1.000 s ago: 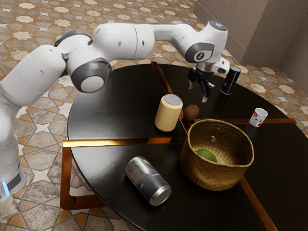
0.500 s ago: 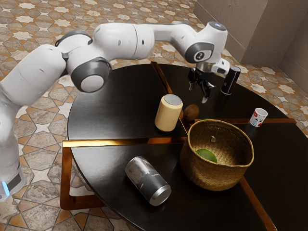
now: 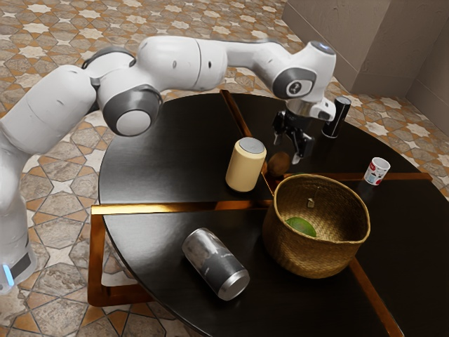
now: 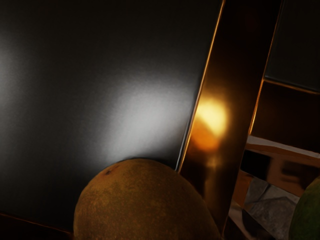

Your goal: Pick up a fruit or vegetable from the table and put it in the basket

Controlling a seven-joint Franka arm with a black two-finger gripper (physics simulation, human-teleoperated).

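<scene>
My hand (image 3: 285,151), fingers parted and empty, drops lower beside the basket (image 3: 305,258) than a half-second earlier, closing on a brown kiwifruit (image 3: 279,165) resting on the black table (image 3: 168,154) just outside it. The descent suggests a grasp comes next; a green fruit (image 3: 302,226) lies inside the basket.

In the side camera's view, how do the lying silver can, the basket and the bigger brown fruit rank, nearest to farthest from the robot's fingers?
1. Brown fruit: beside the cream-coloured can.
2. Basket: toward the exterior view's right.
3. Silver can: on its side, toward the exterior view's left.
</scene>
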